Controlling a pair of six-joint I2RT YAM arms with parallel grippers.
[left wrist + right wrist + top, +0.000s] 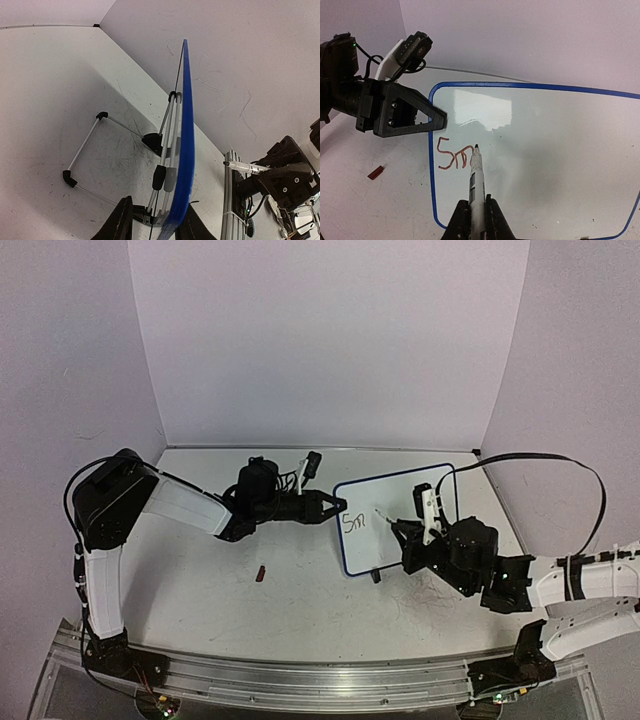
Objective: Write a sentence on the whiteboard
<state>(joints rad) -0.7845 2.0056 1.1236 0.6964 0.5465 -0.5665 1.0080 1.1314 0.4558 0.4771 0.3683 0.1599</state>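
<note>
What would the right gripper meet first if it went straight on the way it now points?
The whiteboard: the marker in the right gripper is held just off its face beside the red "Sm".

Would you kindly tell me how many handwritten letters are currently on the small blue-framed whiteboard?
2. A reddish-brown "S" sits near the left edge of the blue-framed rectangular whiteboard; an "m" is beside it, near the tip of the white-barrelled marker. None look hidden.
</note>
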